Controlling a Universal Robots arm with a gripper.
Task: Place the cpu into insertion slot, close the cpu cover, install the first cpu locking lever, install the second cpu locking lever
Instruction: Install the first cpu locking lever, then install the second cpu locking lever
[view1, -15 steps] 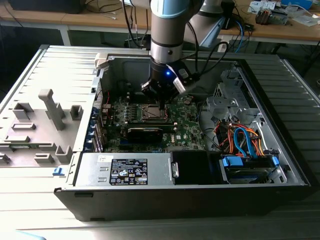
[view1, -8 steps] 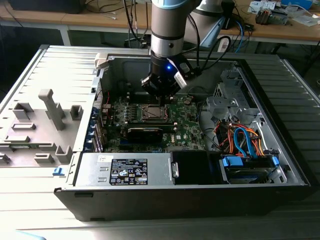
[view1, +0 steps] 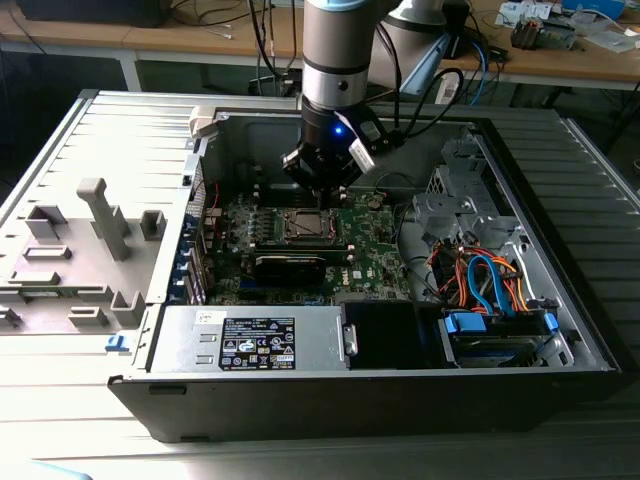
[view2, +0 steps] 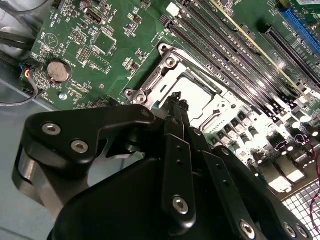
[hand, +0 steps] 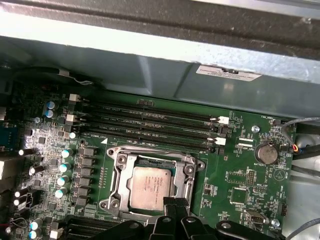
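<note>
The cpu (hand: 150, 182), a square chip with a grey metal top, lies in the insertion slot (view1: 290, 216) on the green motherboard. The silver cpu cover (hand: 121, 163) lies flat around it, and the chip shows through its window. In both wrist views my gripper (hand: 175, 204) (view2: 177, 99) is shut, with nothing between its black fingertips. It hovers just above one edge of the socket frame. In the exterior view the gripper (view1: 322, 195) hangs straight down over the socket's far side. I cannot make out the locking levers.
Long memory slots (hand: 150, 120) run beside the socket, and a coin battery (hand: 265, 153) sits near the board's edge. A long black block (view1: 290, 266) lies in front of the socket. The power supply (view1: 255, 340), cable bundle (view1: 485, 280) and case walls ring the board.
</note>
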